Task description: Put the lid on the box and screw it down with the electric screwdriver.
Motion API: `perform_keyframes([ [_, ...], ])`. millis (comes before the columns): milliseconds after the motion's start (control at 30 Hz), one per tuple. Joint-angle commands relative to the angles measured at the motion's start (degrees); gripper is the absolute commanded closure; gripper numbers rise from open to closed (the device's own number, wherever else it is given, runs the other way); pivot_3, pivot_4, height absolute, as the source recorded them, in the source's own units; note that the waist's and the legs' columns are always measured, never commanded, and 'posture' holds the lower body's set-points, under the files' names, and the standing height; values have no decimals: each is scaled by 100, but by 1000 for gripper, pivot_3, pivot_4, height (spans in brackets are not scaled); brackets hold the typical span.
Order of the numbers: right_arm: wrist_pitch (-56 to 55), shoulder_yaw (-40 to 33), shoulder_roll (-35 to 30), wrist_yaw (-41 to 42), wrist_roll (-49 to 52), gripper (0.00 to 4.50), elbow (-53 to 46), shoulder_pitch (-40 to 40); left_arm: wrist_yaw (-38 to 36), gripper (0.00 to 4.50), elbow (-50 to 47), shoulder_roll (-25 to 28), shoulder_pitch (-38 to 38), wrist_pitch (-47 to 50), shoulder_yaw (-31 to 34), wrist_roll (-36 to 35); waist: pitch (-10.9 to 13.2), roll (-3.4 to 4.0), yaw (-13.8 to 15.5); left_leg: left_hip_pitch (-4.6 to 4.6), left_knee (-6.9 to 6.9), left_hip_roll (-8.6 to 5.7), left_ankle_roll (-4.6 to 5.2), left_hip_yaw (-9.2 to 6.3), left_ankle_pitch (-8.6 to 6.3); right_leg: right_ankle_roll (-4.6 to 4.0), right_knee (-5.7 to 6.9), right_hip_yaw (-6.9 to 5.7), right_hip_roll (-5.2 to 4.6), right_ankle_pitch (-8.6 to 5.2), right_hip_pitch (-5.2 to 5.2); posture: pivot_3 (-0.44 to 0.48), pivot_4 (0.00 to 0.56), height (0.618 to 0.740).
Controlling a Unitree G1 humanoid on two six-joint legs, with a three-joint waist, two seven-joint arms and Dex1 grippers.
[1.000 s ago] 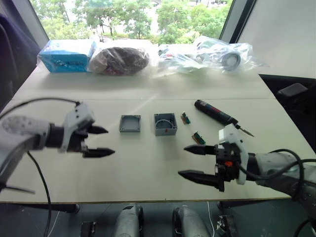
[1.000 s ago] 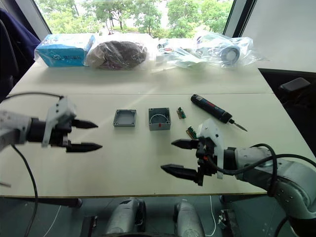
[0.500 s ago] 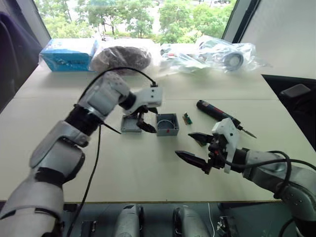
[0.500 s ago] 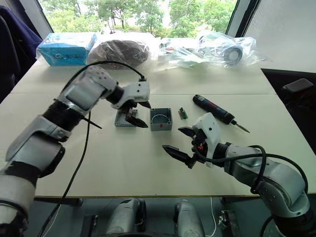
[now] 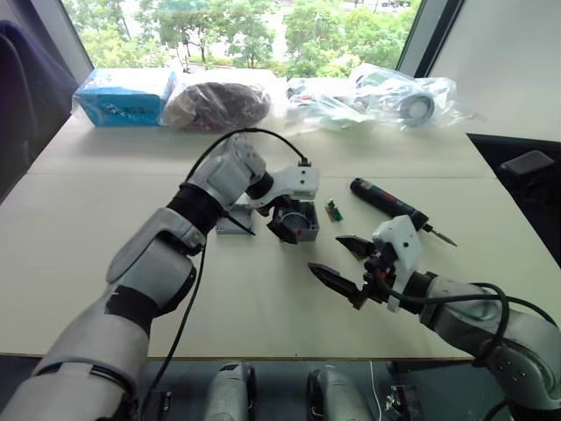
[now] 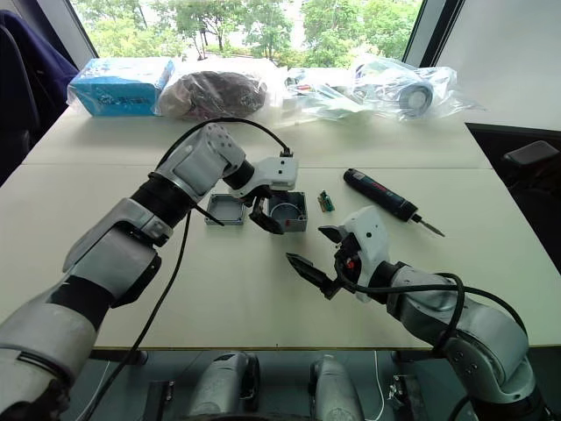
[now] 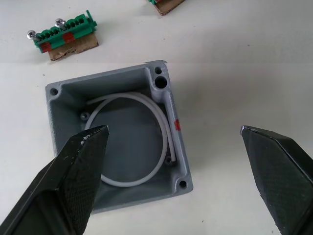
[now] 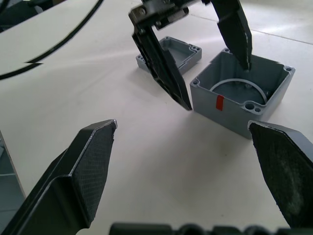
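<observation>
Lid (image 6: 223, 209) beside box (image 6: 288, 210) — screwdriver (image 6: 379, 194) apart

Open grey box (image 7: 117, 152), white wire coiled inside; lid (image 6: 224, 209) beside it, apparently rim-up; electric screwdriver (image 6: 379, 195) lies apart.

The box (image 7: 117, 147) and the lid (image 8: 171, 54) look like matt grey moulded plastic, the box holding a smooth white wire (image 7: 146, 142) and bearing a small red mark on one wall. The fingers (image 8: 93, 171) of the right gripper (image 5: 346, 263) are matt black with a fine cross-hatched texture on their pads, as are those of the left gripper (image 7: 171, 176). The table (image 5: 263, 316) is a smooth, matt pale surface, the screwdriver (image 5: 386, 200) is black with a thin metal bit, and the bags (image 5: 394, 92) at the far edge are glossy clear plastic.
</observation>
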Motion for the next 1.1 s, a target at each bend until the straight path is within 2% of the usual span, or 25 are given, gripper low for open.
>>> perform_keyframes([
  [33, -71, -116, 83, -141, -40, 0, -281, 47, 21, 321, 75, -150, -26, -169, -2, 172, 0, 0, -7, 0, 0, 0, 0, 0, 0, -1, 0, 0, 0, -1, 0, 0, 150, 740],
  [100, -81, -125, 113, -208, -46, 0, -310, 75, 108, 778, 229, -238, 8, -288, -43, 316, 0, 0, -7, 0, 0, 0, 0, -2, 0, 0, 0, 0, 0, 0, 0, 0, 150, 740],
  [367, -84, -252, 159, -358, -61, 0, -399, 201, 227, 4263, 630, -426, 68, -546, 59, 576, 0, 0, -2, 0, 0, 0, 1, -5, -1, 4, 1, -1, 2, 2, 0, 0, 150, 740],
  [400, -88, -262, 153, -349, -67, 0, -396, 211, 226, 4469, 650, -436, 73, -561, 66, 597, 0, 0, 3, 0, 0, -1, 1, -6, -1, 4, 1, -1, 2, 2, 1, 0, 150, 740],
  [633, -103, -301, 156, -243, -50, 0, -374, 278, -61, 4469, 545, -341, 48, -753, 212, 528, -1, 0, -7, 3, 2, -1, 1, -12, -1, 3, 1, -4, 1, 1, 8, 0, 150, 740],
  [700, -79, -332, 116, -127, 78, 0, -407, 365, -368, 4469, 568, -190, -27, -1260, 308, 406, -1, 0, -8, 3, 2, -1, 1, -12, -1, 3, 1, -4, 1, 1, 7, 0, 150, 740],
  [767, -4, -342, 47, 35, 310, 0, -483, 485, -853, 4469, 605, 114, -91, -2220, 251, 253, -1, 1, -10, 2, 2, -1, 1, -12, -1, 2, 1, -4, 2, 1, 6, 0, 150, 740],
  [833, 52, -305, -20, 137, 498, 0, -556, 573, -1027, 4469, 503, 558, -135, -3061, -304, -246, -1, 1, -36, 3, 0, 1, 2, -10, -1, 0, 1, -4, 1, 1, 5, 0, 150, 740],
  [933, 64, -245, -83, 152, 587, 0, -596, 622, -1034, 4469, 332, 1005, -230, -3568, -1107, -1007, -1, 1, -58, 5, -2, 6, 2, -12, -1, -1, 5, -4, 2, 1, 4, 0, 150, 740],
  [1100, 61, -134, -34, 50, 582, 0, -654, 673, -1034, 4469, 525, 1135, -364, -4212, -1862, -1456, -1, 1, 17, -5, 26, 1, 11, -22, -6, -11, 5, -9, -7, -5, 14, 0, 150, 740],
])
